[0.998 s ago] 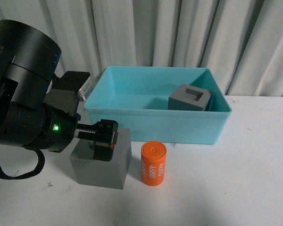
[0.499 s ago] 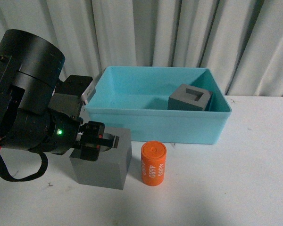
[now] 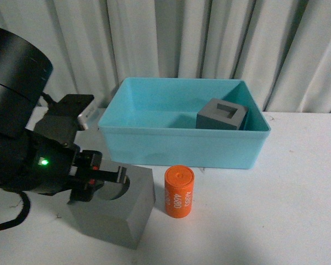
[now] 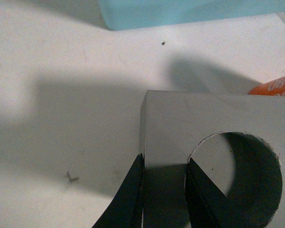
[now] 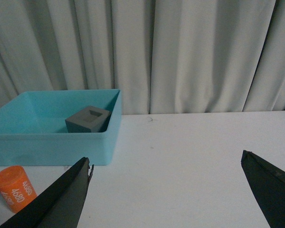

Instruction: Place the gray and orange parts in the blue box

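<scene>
1. Gray, matte, sharp-edged: the round-recess cube [image 3: 113, 212] is at the lower left of the front view. A wide circular hole is cut into its top face, dark inside. It looks tilted there. I cannot tell whether it is clear of the bench [image 3: 276, 210].
2. The left hand [image 3: 103, 182] is clenched on that cube. In the left wrist view, one black finger [image 4: 130, 194] lies against the outer side. The other is inside the hole, and the thin wall is pinched between them.
3. The orange cylinder [image 3: 179, 192] stands upright on the bench near the cube, to its right in the front view. It is smaller than the cube, with white numerals "4680" running up its side and a ringed top. It is close in front of the blue box [image 3: 182, 144].
4. The blue box is turquoise plastic with straight walls, much wider than either cube. It sits at mid-frame with a pale curtain [image 3: 209, 38] behind it.
5. The square-recess cube [image 3: 222, 115] rests inside the box, toward its right end. It is the same matte gray.
6. The right hand [image 5: 166, 159] is released. Its dark fingers are spread wide at the lower corners of the right wrist view, with bare bench between them.
</scene>
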